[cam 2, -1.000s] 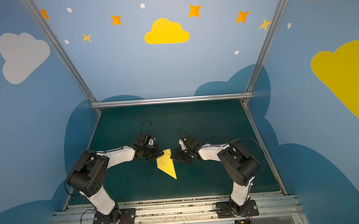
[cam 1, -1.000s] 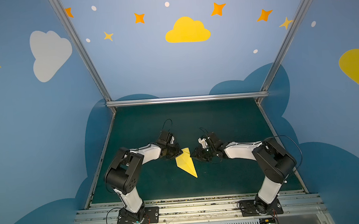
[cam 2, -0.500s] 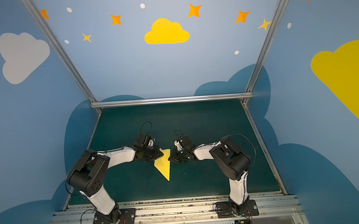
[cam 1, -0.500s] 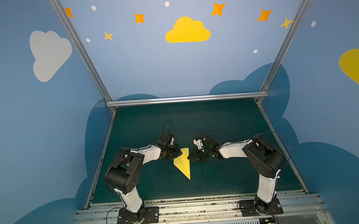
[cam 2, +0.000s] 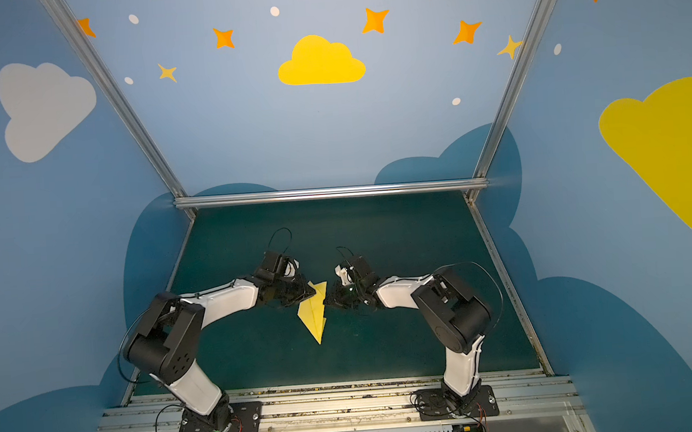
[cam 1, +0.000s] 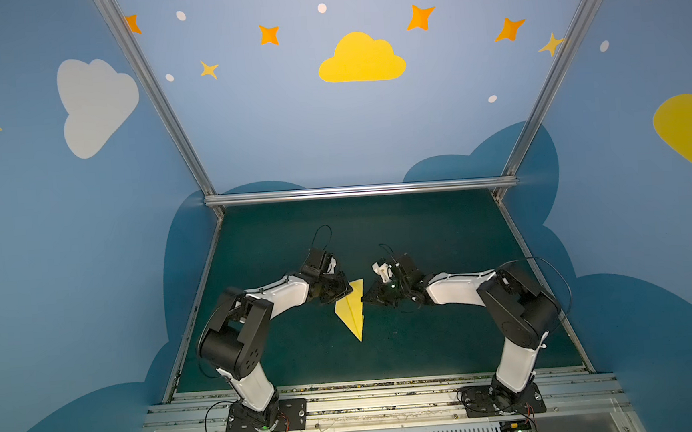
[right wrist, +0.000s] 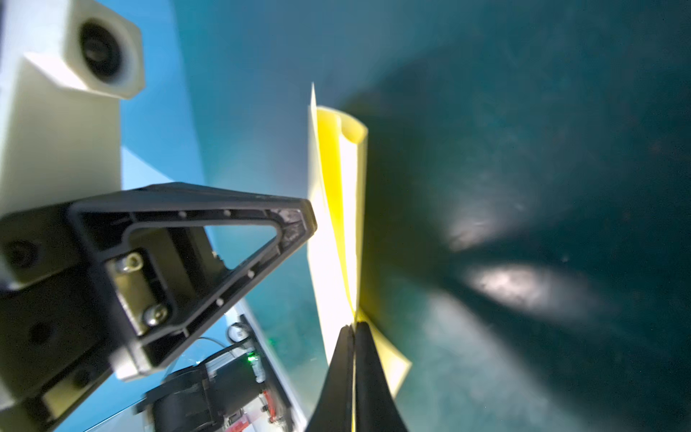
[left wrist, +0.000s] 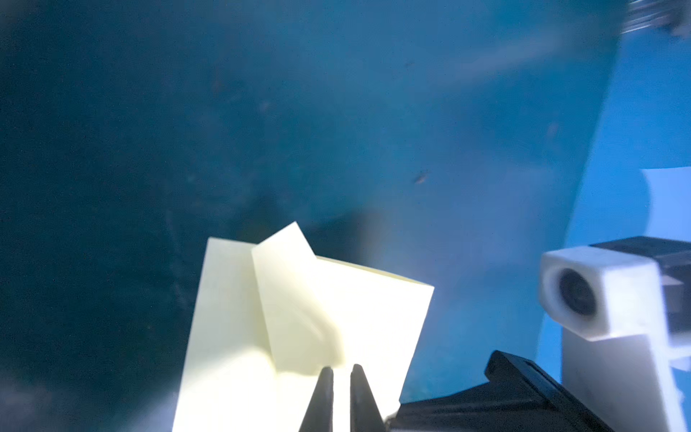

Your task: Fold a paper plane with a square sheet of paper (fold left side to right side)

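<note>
Yellow paper plane (cam 1: 353, 314), pinched in the left tool (left wrist: 341, 368), is now clamped by the right tool (right wrist: 353, 327) too.

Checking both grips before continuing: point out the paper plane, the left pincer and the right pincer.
paper plane (cam 1: 353, 308), in a top view, mid-body.
left pincer (left wrist: 341, 370), left wrist view, between its fingertips.
right pincer (right wrist: 353, 328), right wrist view, between its fingertips.

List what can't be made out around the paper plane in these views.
- In both top views: where the left gripper and right gripper meet the paper plane; too small and dark.
- Left wrist view: the plane runs off the frame edge; glare hides whether paper sits between the fingertips.
- Right wrist view: part of the plane is hidden behind the closed fingers.
</note>
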{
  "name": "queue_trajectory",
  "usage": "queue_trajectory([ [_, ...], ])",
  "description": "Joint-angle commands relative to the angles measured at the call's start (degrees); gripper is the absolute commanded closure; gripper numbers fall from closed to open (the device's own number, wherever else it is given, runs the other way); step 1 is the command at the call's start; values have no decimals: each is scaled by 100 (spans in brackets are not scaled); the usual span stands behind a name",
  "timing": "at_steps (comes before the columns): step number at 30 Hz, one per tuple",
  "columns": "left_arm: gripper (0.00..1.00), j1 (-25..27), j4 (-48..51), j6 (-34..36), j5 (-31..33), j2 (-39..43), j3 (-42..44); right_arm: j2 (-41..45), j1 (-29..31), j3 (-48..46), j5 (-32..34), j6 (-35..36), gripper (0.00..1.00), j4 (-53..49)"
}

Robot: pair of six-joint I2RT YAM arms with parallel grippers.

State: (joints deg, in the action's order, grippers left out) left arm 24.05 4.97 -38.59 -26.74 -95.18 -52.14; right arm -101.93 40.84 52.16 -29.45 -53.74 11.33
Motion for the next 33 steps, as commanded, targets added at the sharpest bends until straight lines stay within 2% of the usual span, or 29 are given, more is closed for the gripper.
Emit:
queue_trajectory([
  [1,87,-203,208,-23,-166,496,-224,609,-200,-104,121,55,100,-203],
  [6,86,-636,259,-212,-231,1240,-16,1502,-604,-3,441,503,100,-1421],
  [11,84,-948,337,-355,-309,1792,274,2115,-967,605,1049,1504,100,-3464],
  [16,84,-1077,321,-476,-379,2035,571,2128,-901,1472,2552,2579,100,-5738],
  [19,84,-1154,268,-509,-451,2073,712,1996,-687,1699,3597,2860,100,-6460],
  [21,84,-1213,267,-526,-479,2075,760,1749,-369,1876,4399,2906,100,-6887],
  [24,84,-1319,259,-523,-553,2080,775,1257,64,2040,4980,2718,100,-7161],
  [27,84,-1425,275,-531,-582,2060,766,641,491,2262,5064,2337,100,-7104],
  [29,84,-1474,310,-528,-603,2043,761,188,766,2543,4793,2055,100,-6926],
  [30,85,-1511,311,-519,-646,2030,765,-44,883,2739,4549,1911,85,-6808],
  [31,85,-1534,309,-511,-669,2022,771,-248,977,2921,4241,1779,65,-6659],
  [32,85,-1556,311,-514,-675,2018,775,-383,1039,3050,3900,1703,54,-6443],
  [33,85,-1577,326,-514,-689,2020,776,-492,1072,3184,3544,1602,49,-6222],
])
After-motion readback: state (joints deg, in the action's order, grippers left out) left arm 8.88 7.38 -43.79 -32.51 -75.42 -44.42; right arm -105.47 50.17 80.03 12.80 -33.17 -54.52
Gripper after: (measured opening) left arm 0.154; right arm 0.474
